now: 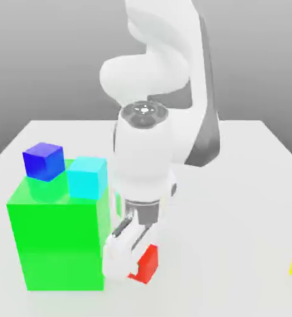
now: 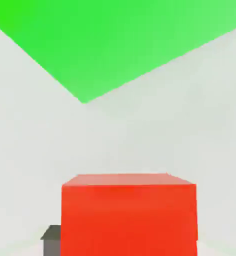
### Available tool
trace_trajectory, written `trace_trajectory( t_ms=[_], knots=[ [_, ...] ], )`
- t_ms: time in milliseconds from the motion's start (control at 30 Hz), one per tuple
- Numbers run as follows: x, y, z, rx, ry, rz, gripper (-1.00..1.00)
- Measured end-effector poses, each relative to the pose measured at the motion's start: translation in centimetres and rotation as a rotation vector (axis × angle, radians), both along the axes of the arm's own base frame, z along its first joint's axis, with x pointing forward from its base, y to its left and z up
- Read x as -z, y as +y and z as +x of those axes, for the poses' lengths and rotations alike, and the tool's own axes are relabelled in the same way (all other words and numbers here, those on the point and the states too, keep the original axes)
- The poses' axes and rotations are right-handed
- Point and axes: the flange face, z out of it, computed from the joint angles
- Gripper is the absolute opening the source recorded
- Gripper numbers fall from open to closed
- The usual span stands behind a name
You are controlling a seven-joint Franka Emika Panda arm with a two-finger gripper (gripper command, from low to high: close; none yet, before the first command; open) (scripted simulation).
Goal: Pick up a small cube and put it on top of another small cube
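The equal-sided red cube [image 1: 150,263] is clamped by the hand [image 1: 138,267], turned askew to the green block [image 1: 62,241].

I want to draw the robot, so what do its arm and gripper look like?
The robot arm is smooth, rounded and shiny white, with dark gray patches at its joints and a round gray cap. The white gripper has narrow dark strips.
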Motion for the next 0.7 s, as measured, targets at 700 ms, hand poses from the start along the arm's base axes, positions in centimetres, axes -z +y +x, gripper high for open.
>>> trace_trajectory(
  t_ms=[700],
  knots=[
    [-14.4, -5.8, 3.5, -0.993, 0.114, -0.039, -1.0]
  ],
)
